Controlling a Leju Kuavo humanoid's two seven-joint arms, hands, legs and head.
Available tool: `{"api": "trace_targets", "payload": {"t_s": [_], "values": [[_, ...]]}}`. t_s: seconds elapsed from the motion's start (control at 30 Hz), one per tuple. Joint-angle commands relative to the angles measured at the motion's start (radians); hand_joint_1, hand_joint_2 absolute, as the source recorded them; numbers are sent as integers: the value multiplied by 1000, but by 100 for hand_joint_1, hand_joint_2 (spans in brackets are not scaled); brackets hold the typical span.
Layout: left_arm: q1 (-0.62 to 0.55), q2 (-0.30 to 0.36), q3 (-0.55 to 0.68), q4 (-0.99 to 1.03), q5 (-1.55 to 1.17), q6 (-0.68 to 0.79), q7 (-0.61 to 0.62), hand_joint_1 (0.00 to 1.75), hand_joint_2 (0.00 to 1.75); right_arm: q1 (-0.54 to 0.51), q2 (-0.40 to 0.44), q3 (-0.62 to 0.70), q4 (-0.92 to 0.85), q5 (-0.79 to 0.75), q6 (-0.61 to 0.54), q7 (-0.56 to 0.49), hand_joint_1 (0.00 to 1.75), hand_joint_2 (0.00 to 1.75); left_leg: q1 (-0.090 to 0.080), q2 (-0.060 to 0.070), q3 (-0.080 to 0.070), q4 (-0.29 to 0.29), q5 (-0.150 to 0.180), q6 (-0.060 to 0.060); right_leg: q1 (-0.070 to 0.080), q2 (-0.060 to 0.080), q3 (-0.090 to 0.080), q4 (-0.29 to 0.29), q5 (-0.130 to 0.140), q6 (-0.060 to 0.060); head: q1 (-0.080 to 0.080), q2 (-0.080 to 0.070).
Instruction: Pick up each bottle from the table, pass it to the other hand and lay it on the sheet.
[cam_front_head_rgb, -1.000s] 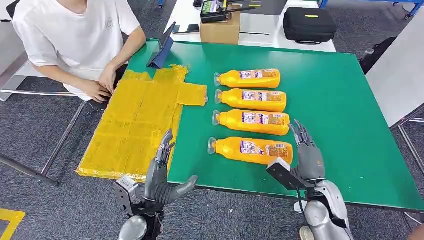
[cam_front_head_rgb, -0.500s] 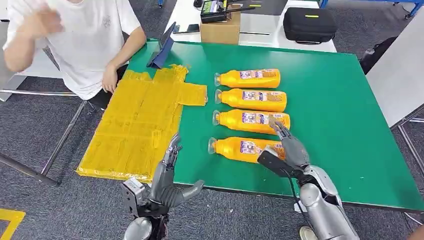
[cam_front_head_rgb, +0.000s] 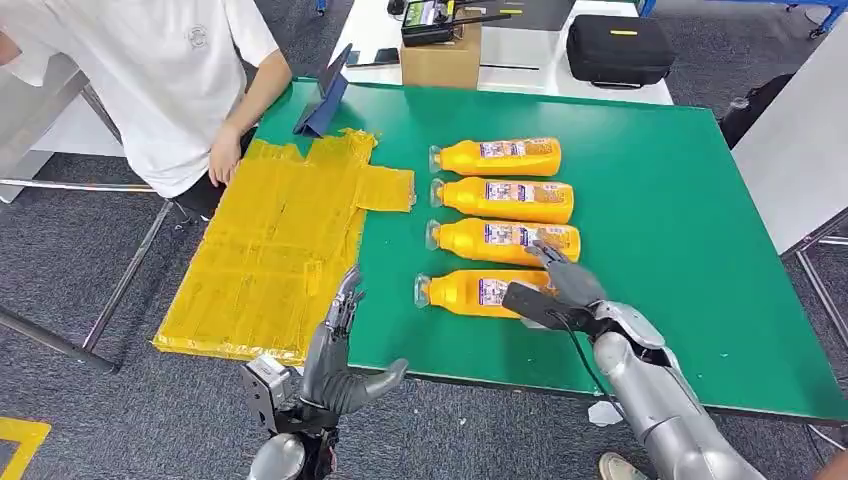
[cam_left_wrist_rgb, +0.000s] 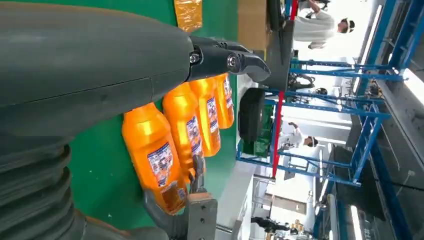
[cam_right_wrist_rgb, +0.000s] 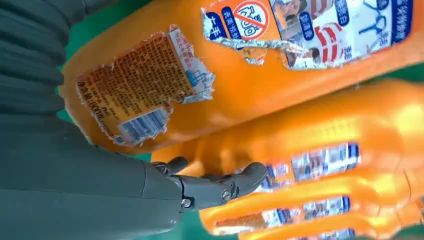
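On the green table (cam_front_head_rgb: 660, 200) I see my right hand (cam_front_head_rgb: 562, 285) has swung in over the base of the nearest bottle (cam_front_head_rgb: 475, 292), fingers apart and not yet clamped, so the first pickup is starting, while my left hand (cam_front_head_rgb: 335, 350) waits open-fingered at seven o'clock beside the yellow sheet (cam_front_head_rgb: 265, 250).

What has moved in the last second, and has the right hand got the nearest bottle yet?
The right hand swung in from beside the nearest bottle and now lies over its base end; a closed grip isn't visible. The person drew one hand away from the yellow sheet. The left hand edged slightly right, open. The nearest bottle was nudged slightly; the other three stayed put.
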Motion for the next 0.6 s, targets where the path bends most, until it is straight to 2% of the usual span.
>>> {"api": "trace_targets", "payload": {"t_s": [0.03, 0.17, 0.3, 0.33, 0.47, 0.57, 0.6], "values": [[-35, 28, -10, 58, 6, -3, 3, 0, 175, -105, -2, 96, 160, -7, 21, -6, 0, 175, 0, 1, 4, -1, -1, -1, 0, 1, 3, -1, -1, -1, 0, 0], [-38, 24, -3, 66, 16, -7, 2, 0, 175, -158, -14, 155, 213, -28, 89, -18, 0, 175, 0, 2, 5, -1, -2, -1, 0, 1, 4, 0, -1, -1, 0, 0], [-34, 23, 2, 60, 18, -8, 2, 0, 175, -190, -13, 217, 226, -22, 96, -34, 0, 175, 0, 6, 15, 1, -7, -2, 1, 3, 13, 1, -5, -4, 0, 0], [-30, 21, 8, 54, 20, -4, 0, 0, 175, -191, -14, 243, 212, -9, 92, -42, 0, 175, 0, 3, 5, 0, -1, -1, 0, 2, 3, 0, -1, -1, 0, 0], [-20, 19, 26, 34, 21, 6, -5, 0, 175, -158, -32, 310, 130, -22, 96, -60, 0, 175, 0, 4, 7, -1, -3, -1, 0, 2, 6, -1, -2, -2, 0, 0], [-12, 17, 34, 21, 21, 8, -6, 0, 175, -123, -68, 350, 58, -39, 85, -57, 0, 175, 0, 2, 4, -1, -1, -1, 0, 0, 3, -1, -1, -1, 0, 0], [-8, 17, 37, 15, 19, 16, -8, 0, 175, -108, -85, 359, 35, -42, 77, -60, 0, 175, 0, 2, 7, -1, -2, -1, 1, 0, 6, -1, -3, -2, 0, 0]]}}
